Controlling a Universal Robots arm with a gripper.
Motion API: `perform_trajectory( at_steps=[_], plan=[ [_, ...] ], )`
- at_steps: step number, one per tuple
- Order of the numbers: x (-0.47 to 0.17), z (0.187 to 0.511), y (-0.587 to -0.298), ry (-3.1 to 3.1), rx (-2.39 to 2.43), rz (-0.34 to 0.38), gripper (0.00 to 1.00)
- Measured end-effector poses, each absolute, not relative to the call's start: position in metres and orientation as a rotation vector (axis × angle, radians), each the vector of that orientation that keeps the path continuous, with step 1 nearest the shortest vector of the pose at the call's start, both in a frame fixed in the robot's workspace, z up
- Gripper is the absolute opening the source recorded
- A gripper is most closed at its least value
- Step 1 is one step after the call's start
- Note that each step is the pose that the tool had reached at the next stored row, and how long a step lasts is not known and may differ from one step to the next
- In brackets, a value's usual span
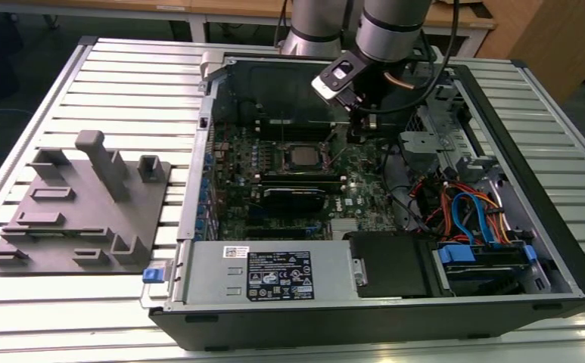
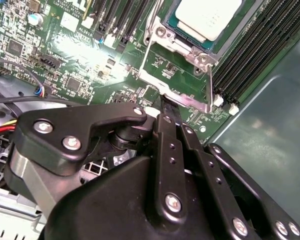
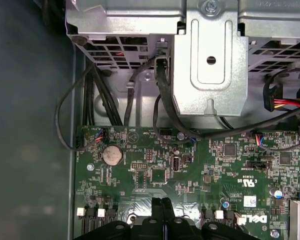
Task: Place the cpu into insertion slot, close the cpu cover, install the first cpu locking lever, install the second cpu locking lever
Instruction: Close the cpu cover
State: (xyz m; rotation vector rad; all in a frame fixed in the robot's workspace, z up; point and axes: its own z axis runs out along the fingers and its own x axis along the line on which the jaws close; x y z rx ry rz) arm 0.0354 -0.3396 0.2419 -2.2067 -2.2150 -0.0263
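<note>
Evidently the cover step is in hand: the cpu (image 2: 210, 17) sits in the slot (image 2: 162, 34), and the cover (image 2: 190, 100) lies open beside it. The gripper (image 2: 166, 104), fingers pressed together on nothing, meets its free edge. Closing calls for swinging that frame over the chip.

A bench (image 1: 120, 76) of pale, ribbed metal slats spans most of the exterior view, its ridges running side to side. Bright light glares off the slats along the lower edge. Beyond it, across the top of the frame, stand light wooden desks (image 1: 231, 9). A wooden panel (image 1: 545, 34) rises at upper right. Dark grey floor (image 1: 60, 26) shows at upper left.
</note>
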Motion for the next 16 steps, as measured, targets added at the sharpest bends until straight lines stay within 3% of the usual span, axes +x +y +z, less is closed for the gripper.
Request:
perform_trajectory(
  at_steps=[16],
  plan=[
    [0.02,0.242,-0.34,-2.215,-2.207,-0.026,0.1]
  ],
)
